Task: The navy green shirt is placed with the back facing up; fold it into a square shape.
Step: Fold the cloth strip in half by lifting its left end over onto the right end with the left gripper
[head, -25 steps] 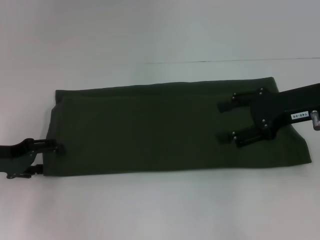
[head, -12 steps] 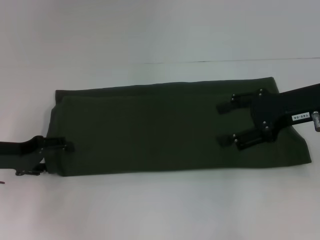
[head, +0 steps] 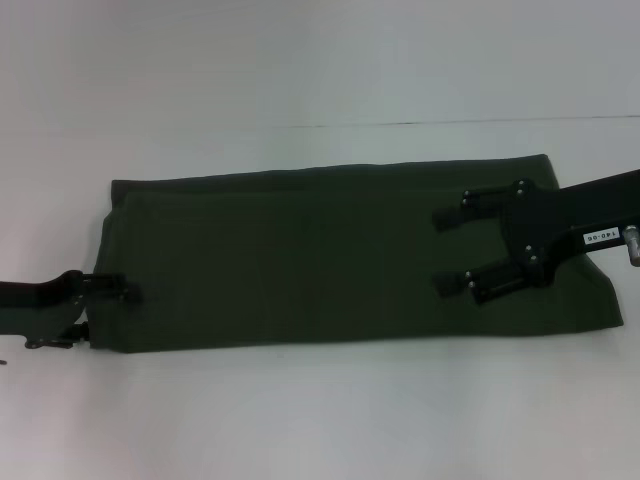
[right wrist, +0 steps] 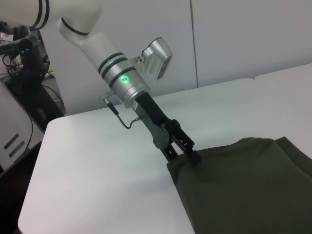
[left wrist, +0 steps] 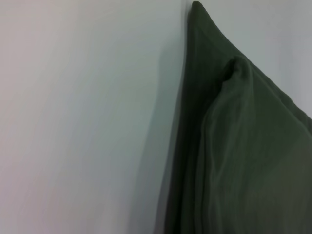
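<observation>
A lab or test room: a bare white surface [right wrist: 97, 161] stands against plain white wall panels [right wrist: 234, 39], with dark equipment and loose cables [right wrist: 19, 63] crowded beside it.

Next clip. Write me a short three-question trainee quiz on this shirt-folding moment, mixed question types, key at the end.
1. True or false: the navy green shirt already lies folded into a long band on the table.
2. Which gripper is at the shirt's edge: A) left gripper B) right gripper?
3. Fill in: the right gripper's fingers are spread ____ over the cloth.

Key: 1 true; 2 A; 3 open.
</observation>
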